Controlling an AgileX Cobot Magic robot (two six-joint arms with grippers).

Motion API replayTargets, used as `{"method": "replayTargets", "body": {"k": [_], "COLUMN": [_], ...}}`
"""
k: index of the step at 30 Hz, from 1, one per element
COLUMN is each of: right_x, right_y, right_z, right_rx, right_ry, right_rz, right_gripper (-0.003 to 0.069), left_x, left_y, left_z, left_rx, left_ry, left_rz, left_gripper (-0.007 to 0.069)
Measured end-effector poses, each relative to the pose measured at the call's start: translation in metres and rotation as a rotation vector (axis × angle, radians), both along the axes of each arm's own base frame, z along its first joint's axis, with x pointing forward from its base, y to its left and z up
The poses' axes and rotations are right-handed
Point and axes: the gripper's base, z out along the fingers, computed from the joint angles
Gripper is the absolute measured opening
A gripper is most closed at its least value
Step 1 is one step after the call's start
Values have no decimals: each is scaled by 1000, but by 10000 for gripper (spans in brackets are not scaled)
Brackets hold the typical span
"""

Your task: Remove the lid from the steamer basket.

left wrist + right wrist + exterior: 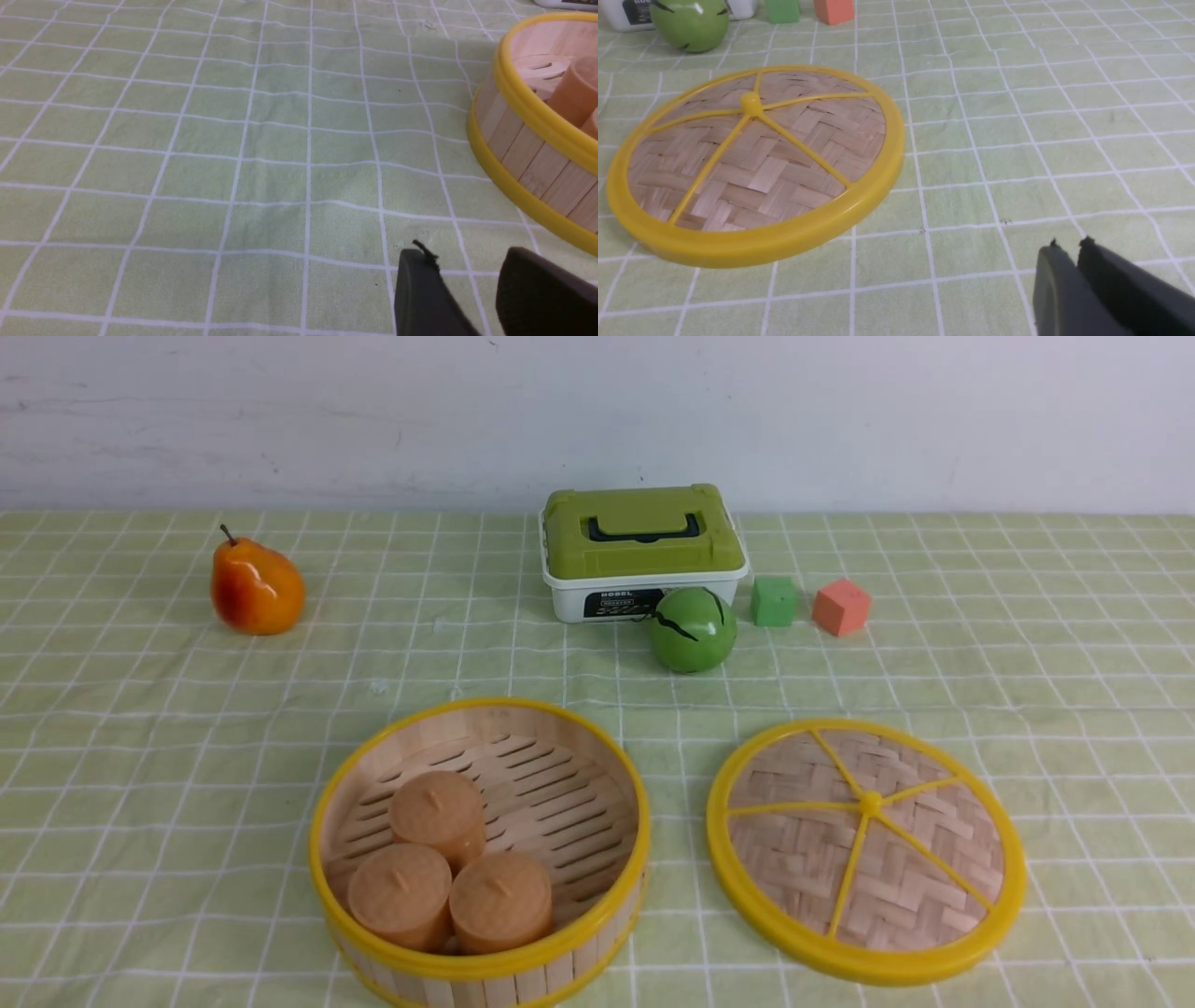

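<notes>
Already the lid [865,850] lies flat on the cloth at lower right of the front view, beside the open steamer basket [480,855] at lower centre.

It looks light, stiff and thin; its yellow rim or centre knob seems the best hold. Both arms are out of the front view: the right gripper [1069,247] is nearly closed and empty, the left gripper [467,263] parted and empty, each cut off at its frame's lower right.

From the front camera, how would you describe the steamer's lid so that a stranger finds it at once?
Start at the steamer basket, the open round one at the front that holds three tan cylinders. Directly to its right, apart from it, the lid lies flat on the checked cloth. Nothing else is a woven bamboo disc with a yellow rim and spokes.
</notes>
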Motion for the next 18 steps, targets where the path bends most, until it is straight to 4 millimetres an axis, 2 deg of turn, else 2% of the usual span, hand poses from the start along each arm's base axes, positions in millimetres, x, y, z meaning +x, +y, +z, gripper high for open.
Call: {"method": "replayTargets", "body": {"k": [18], "right_x": [0], "right_y": [0], "right_z": [0], "right_rx": [0], "right_ry": [0], "right_rz": [0], "right_gripper": [51], "left_x": [0], "left_y": [0], "left_z": [0], "left_rx": [0], "left_ry": [0], "left_rz": [0], "left_gripper": [239]}}
